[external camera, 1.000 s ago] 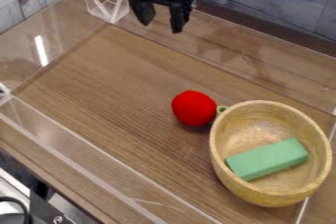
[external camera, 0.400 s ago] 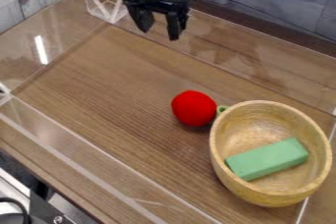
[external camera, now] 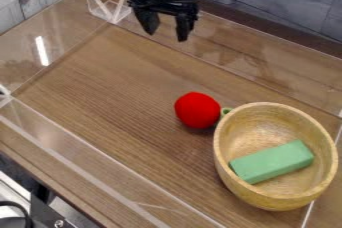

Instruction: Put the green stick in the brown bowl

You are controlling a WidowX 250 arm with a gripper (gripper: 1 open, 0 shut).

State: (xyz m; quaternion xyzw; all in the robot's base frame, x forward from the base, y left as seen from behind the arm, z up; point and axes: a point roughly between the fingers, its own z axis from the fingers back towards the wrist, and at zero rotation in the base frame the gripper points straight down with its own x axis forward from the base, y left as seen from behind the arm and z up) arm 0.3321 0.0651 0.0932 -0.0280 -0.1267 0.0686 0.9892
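Observation:
The green stick (external camera: 271,162) is a flat light-green bar lying inside the brown bowl (external camera: 243,187), a round tan wooden bowl at the front right of the table. My gripper (external camera: 164,28) hangs at the back of the table, far from the bowl, up and to the left of it. Its dark fingers (external camera: 147,22) point down, are spread apart and hold nothing.
A red ball (external camera: 198,109) with a small green stem sits just left of the bowl, touching or nearly touching its rim. Clear acrylic walls (external camera: 54,32) surround the wooden tabletop (external camera: 107,92). A grey plank wall runs behind.
My gripper has shifted only slightly near the back edge, staying open. The stick, bowl and ball have not moved.

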